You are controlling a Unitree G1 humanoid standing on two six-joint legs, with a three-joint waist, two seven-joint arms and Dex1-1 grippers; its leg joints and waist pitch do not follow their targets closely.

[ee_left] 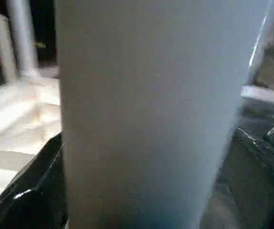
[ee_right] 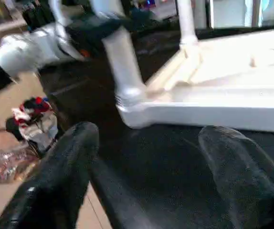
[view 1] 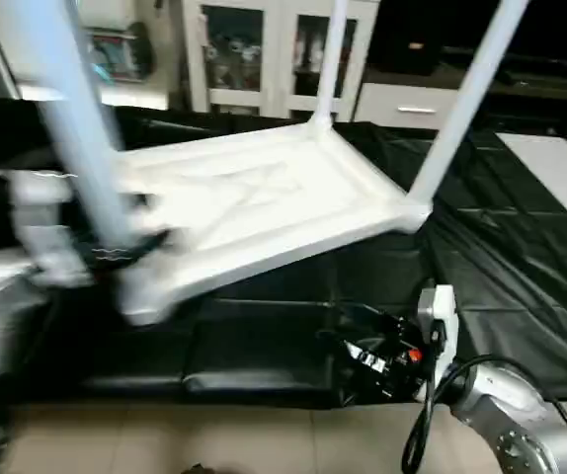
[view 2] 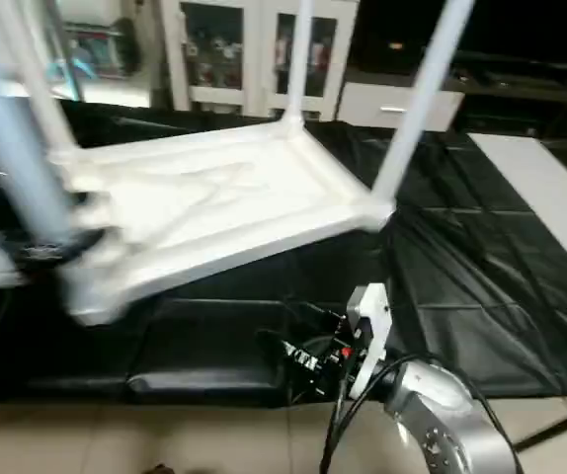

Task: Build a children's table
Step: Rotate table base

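Note:
The children's table lies upside down and tilted on the black cloth, its ribbed white tabletop (view 1: 264,202) facing up. White legs rise from its corner sockets: a near left leg (view 1: 76,128), a far leg (view 1: 329,59) and a right leg (view 1: 466,99). My left gripper (view 1: 116,247) is closed around the near left leg (ee_left: 146,114) low down, just above the socket, with a black finger (ee_left: 32,191) on each side of it. Off the tabletop's front edge, my right gripper (ee_right: 149,133) hovers open over the cloth with nothing between its fingers; in the head view it (view 1: 363,346) sits below the tabletop's near rim.
The black-draped work table (view 1: 501,276) carries everything; its front edge meets tiled floor (view 1: 214,434). A white panel (view 1: 560,178) lies at the right. Glass-fronted white cabinets (view 1: 264,49) stand behind. Clutter (ee_right: 32,119) lies on the floor.

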